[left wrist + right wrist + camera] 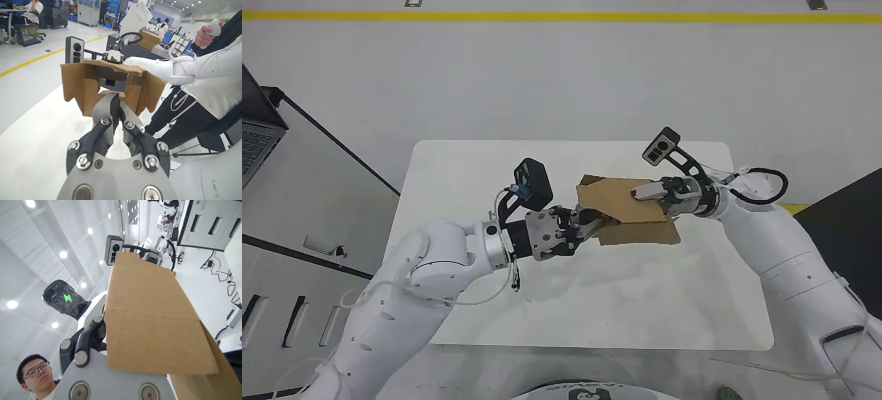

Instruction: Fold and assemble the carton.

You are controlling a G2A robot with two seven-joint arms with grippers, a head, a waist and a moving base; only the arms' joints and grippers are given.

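We see the carton [635, 228] held partly opened well above the bench [662, 300], between both arms. The left gripper [115, 99] has its jaws closed tight on nothing, their tips at the carton's open end. The right gripper [650, 190] has its jaws clamped on the far top panel, one above, one beneath.

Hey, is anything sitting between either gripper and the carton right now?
Nothing visible does. The left gripper is shut on nothing at the open end of the carton, and the right gripper clamps the panel on the opposite side, in direct contact with it.
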